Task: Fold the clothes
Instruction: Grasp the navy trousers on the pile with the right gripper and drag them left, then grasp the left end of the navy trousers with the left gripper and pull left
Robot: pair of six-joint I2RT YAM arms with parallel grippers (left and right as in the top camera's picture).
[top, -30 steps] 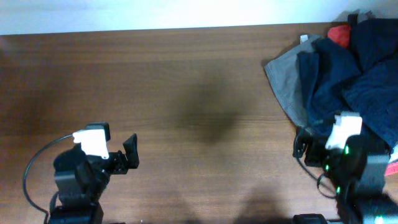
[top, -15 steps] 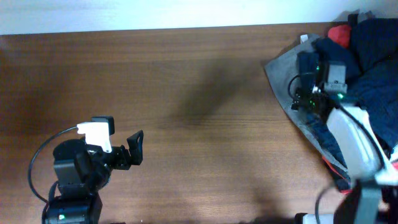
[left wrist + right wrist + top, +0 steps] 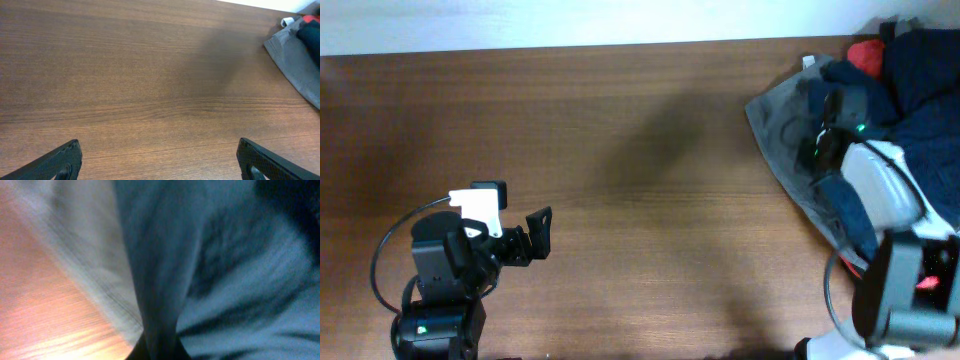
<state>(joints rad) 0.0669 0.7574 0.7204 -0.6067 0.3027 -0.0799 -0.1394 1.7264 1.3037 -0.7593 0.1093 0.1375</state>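
Observation:
The clothes lie heaped at the table's back right: dark navy shorts [image 3: 925,120] on top, grey shorts [image 3: 772,120] spread beneath them, and a red-orange piece [image 3: 865,52] at the back. My right gripper [image 3: 817,125] is down on the pile's left side. In the right wrist view, blurred, it [image 3: 159,352] is shut on a bunched ridge of the navy cloth [image 3: 240,270], with the grey cloth [image 3: 85,245] just to its left. My left gripper [image 3: 535,235] hovers open over bare wood at the front left, far from the pile, its jaws [image 3: 160,165] holding nothing.
The grey cloth's edge [image 3: 300,65] and a bit of red [image 3: 310,20] show at the far right of the left wrist view. A black cable [image 3: 385,250] loops beside the left arm. The wooden table [image 3: 640,150] runs back to a white wall.
My right arm swung from the front edge back onto the pile, and its gripper closed on the navy cloth. The left arm only shifted slightly.

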